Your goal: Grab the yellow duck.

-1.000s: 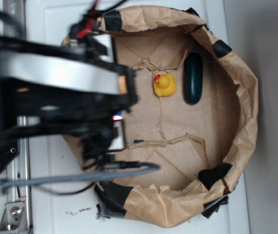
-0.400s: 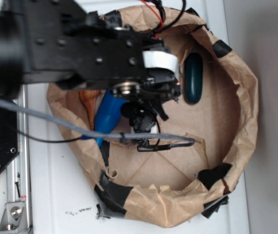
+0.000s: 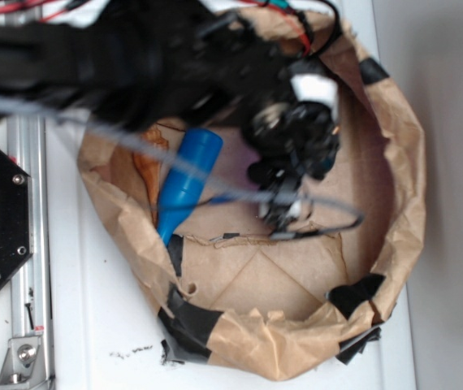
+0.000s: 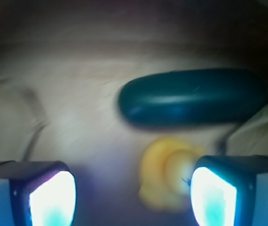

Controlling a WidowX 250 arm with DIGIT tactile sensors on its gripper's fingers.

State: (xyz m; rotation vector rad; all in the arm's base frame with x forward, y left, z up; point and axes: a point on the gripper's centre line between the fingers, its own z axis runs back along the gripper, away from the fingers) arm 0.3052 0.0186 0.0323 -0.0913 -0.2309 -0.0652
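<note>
Overhead, the black robot arm (image 3: 134, 57) reaches from the left across the crumpled brown paper basin (image 3: 406, 162), its tool (image 3: 284, 207) low over the basin floor, right of centre. From the wrist view, the tool's two fingers (image 4: 49, 197) stand apart, open, with nothing between them. The small yellow rubber duck (image 4: 164, 176) sits blurred just ahead, close against the right finger, beside the dark green oblong object (image 4: 193, 96) beyond it. A blue plastic bottle (image 3: 187, 183) lies tilted at the basin's left side. The basin rests on the white counter (image 3: 93, 325).
</note>
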